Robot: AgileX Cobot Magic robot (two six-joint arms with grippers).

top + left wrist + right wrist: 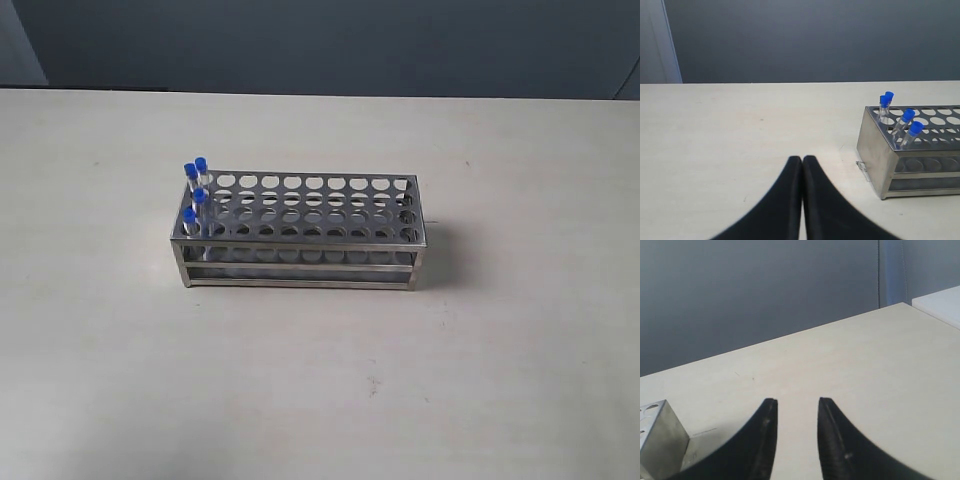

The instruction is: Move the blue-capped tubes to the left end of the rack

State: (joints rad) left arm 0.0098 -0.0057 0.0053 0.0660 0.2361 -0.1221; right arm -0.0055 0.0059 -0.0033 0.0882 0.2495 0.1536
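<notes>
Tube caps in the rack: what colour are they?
Bright blue on all four tubes; the left wrist view shows it best.

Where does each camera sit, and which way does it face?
Exterior view: high, looking down on the shiny steel test-tube rack; no robot parts.
Left wrist view: low, facing the rack end with four blue-capped clear tubes; shut black left claw shows.
Right wrist view: low, facing the grey wall; open black right claw shows.
Shared: the rack, in all three.
</notes>
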